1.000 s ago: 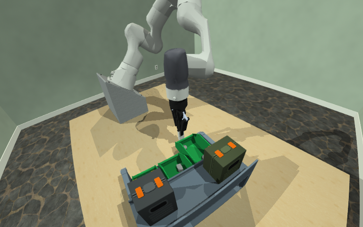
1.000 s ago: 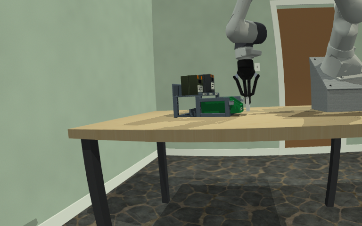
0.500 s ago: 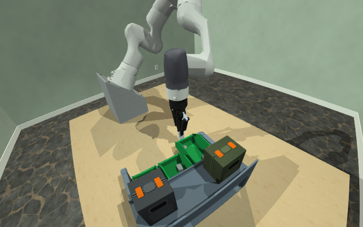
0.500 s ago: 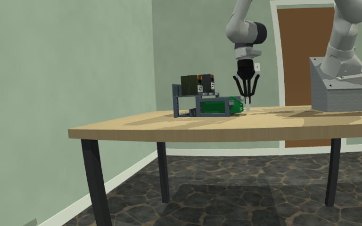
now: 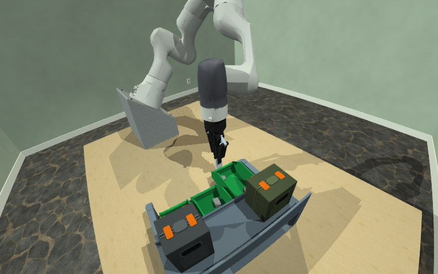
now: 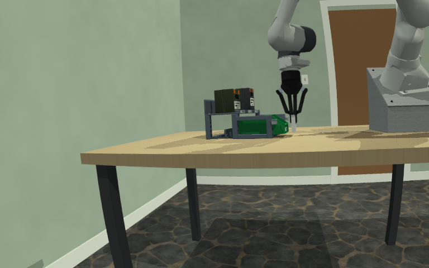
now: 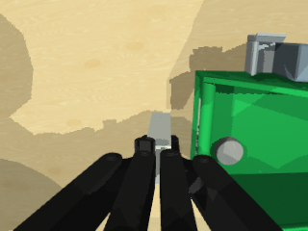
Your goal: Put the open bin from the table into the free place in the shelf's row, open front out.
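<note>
Inside, the tilted green bin (image 5: 232, 179) holds a grey part (image 7: 229, 152) — loose.

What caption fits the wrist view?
Shut gripper beside the green bin, a grey part inside it.

Arm's upper links (image 5: 226, 12) beyond frame

Shelf (image 5: 300, 201) on table (image 5: 355, 232), tilted bin (image 5: 232, 179) at its front, pincer (image 5: 218, 164) just before bin, two boxes (image 5: 270, 190) on top.
</note>
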Robot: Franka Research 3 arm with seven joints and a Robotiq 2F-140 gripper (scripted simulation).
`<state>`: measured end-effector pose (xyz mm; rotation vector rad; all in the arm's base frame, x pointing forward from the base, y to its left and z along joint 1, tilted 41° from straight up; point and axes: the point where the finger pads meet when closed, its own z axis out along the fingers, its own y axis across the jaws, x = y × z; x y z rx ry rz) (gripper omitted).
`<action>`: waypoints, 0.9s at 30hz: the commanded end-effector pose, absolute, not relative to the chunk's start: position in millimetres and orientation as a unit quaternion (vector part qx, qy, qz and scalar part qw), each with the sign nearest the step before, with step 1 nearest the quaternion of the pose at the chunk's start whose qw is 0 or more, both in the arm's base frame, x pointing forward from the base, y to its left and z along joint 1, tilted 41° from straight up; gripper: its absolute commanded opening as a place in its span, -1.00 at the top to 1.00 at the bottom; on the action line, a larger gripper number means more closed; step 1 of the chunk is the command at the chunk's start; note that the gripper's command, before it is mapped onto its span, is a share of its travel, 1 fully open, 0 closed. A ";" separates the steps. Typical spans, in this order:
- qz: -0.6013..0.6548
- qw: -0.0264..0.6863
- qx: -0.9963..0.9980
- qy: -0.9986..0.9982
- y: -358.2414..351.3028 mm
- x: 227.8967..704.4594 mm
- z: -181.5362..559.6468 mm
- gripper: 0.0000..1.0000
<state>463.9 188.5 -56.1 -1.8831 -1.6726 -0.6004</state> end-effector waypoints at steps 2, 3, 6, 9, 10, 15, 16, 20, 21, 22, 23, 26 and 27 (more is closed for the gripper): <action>-0.224 0.271 -0.698 -0.623 187.6 465.2 -56.9 1.00; -0.224 0.271 -0.698 -0.623 187.5 465.7 -57.0 1.00; -0.224 0.271 -0.698 -0.623 187.3 467.7 -57.2 1.00; -0.224 0.271 -0.698 -0.623 187.1 470.5 -57.6 1.00; -0.224 0.271 -0.698 -0.623 187.0 471.5 -57.7 1.00; -0.224 0.271 -0.698 -0.623 186.5 476.5 -58.3 1.00; -0.224 0.271 -0.698 -0.623 186.4 477.4 -58.4 1.00; -0.224 0.271 -0.698 -0.623 186.3 478.8 -58.6 1.00; -0.224 0.271 -0.698 -0.623 186.2 479.4 -58.6 1.00; -0.224 0.271 -0.698 -0.623 186.2 479.9 -58.7 1.00; -0.224 0.271 -0.698 -0.623 186.1 480.2 -58.7 1.00; -0.224 0.271 -0.698 -0.623 186.1 480.8 -58.8 1.00; -0.224 0.271 -0.698 -0.623 186.1 480.8 -58.8 1.00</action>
